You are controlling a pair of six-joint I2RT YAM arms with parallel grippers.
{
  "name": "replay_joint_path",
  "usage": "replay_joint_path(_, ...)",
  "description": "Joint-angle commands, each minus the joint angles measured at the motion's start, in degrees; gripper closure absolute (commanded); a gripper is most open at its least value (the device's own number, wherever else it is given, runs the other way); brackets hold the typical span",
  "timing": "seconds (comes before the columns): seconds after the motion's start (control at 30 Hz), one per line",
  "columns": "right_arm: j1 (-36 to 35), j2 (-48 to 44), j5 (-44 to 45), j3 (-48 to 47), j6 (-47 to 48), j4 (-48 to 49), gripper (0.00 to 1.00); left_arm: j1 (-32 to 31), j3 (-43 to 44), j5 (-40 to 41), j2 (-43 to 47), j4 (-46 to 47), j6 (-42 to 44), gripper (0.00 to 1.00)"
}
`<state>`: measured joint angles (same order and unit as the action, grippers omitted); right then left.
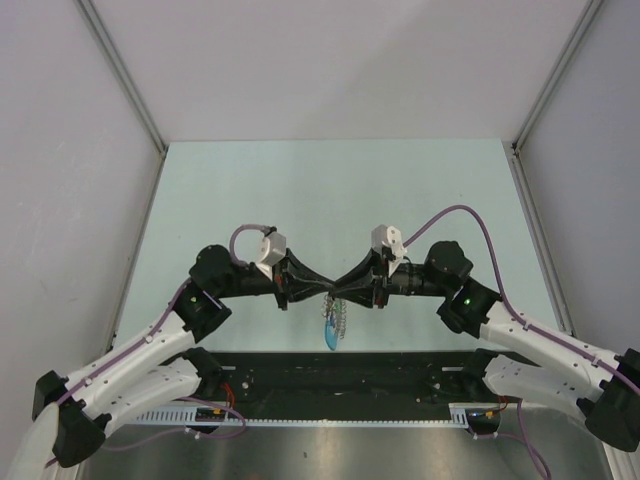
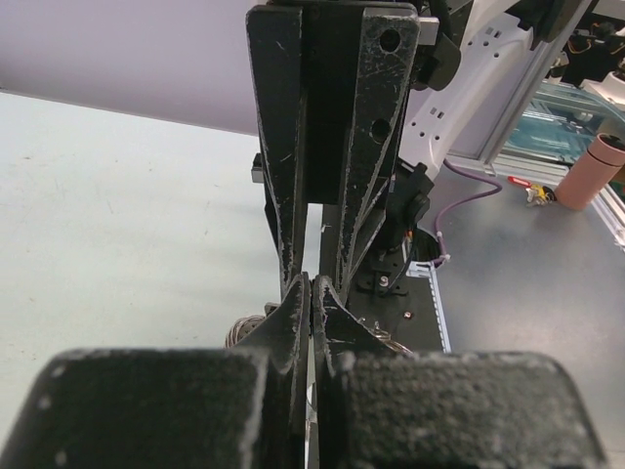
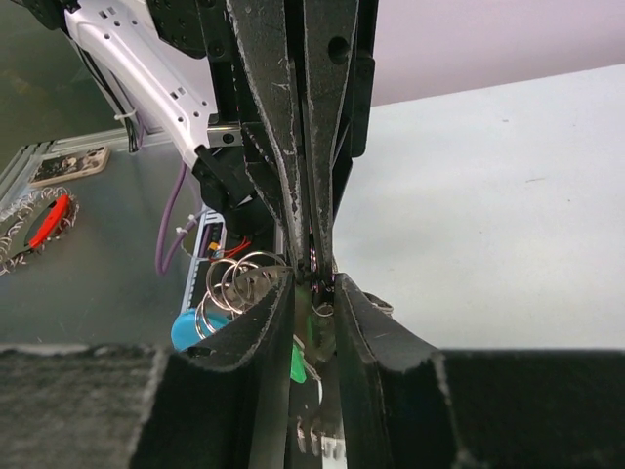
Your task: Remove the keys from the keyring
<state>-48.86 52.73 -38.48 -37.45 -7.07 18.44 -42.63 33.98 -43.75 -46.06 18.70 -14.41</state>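
Both grippers meet tip to tip above the middle of the table. My left gripper (image 1: pixel 322 288) (image 2: pixel 312 293) is shut, its fingertips pinching the thin wire of the keyring (image 3: pixel 239 278), whose silvery loops show beside the jaws. My right gripper (image 1: pixel 345 290) (image 3: pixel 314 293) faces it, its jaws closing round one of the keys (image 3: pixel 322 435); that key's toothed end shows between the fingers. A green tag (image 3: pixel 298 363) sits in the same gap. The rest of the keys (image 1: pixel 336 320) dangle below the fingertips with the blue plastic piece (image 1: pixel 329 342) (image 3: pixel 187 332) lowest.
The pale green table (image 1: pixel 250 180) has grey walls on the left, right and back. A black base plate (image 1: pixel 320 370) runs along the near edge under the hanging bunch. Off the table stand a pink cylinder (image 2: pixel 596 171) and a red-and-chain item (image 3: pixel 39 223).
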Motion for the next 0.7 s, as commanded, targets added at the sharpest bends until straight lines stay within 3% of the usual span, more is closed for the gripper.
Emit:
replay_joint_path(0.0, -0.18, 0.01, -0.11, -0.25, -0.05, 0.99, 0.79, -0.08, 2.76, -0.38, 1.59, 3.10, 1.41, 1.00)
replay_joint_path(0.07, -0.18, -0.17, -0.02, -0.34, 0.21, 0.46, 0.86, -0.08, 2.76, -0.29, 1.77, 3.10, 1.41, 1.00)
replay_joint_path(0.23, -0.27, 0.18, -0.10, -0.25, 0.04, 0.81, 0.83, -0.08, 3.02, -0.02, 1.94, 2.92, 1.58, 1.00)
replay_joint_path(0.43, -0.53, 0.53, -0.19, -0.34, -0.49, 3.18, 1.00, -0.08, 2.59, 0.15, 1.85, 3.62, 1.23, 1.00)
replay_joint_path(0.63, -0.27, -1.84, 4.10, -0.25, 2.31, 0.12, 1.00, -0.08, 3.72, 2.43, 1.59, -0.76, 2.28, 0.99)
replay_joint_path(0.67, -0.18, -2.89, 4.81, -0.25, 3.19, -0.76, 1.00, -0.08, 4.08, 2.87, 1.59, -3.12, 3.42, 0.92)
